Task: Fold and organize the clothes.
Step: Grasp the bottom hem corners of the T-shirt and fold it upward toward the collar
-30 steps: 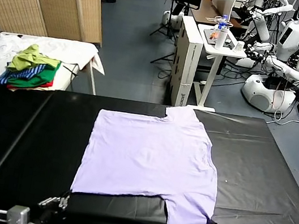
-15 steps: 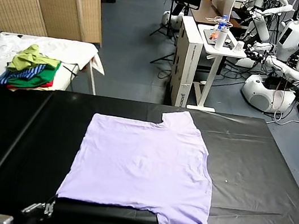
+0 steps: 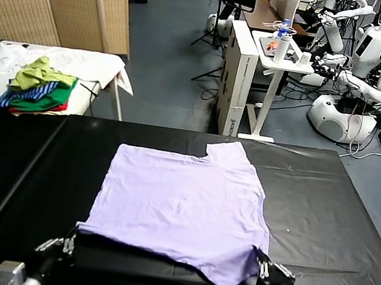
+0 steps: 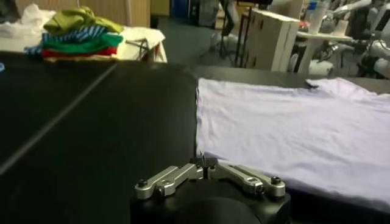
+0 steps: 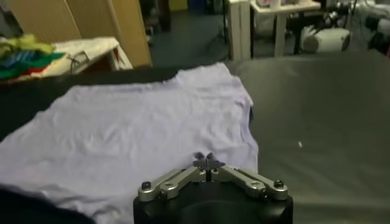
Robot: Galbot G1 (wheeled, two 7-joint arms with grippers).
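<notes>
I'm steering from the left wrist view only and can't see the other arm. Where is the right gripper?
Observer: The right gripper is at the near right corner of the T-shirt, shut on the fabric.
Operator: How does my side line up with it?
Observer: In the head view the left gripper pinches the near left corner, roughly level with the right one.
Operator: Any room to the right?
Observer: Yes, the T-shirt's right edge lies well inside the right edge of the black table.
</notes>
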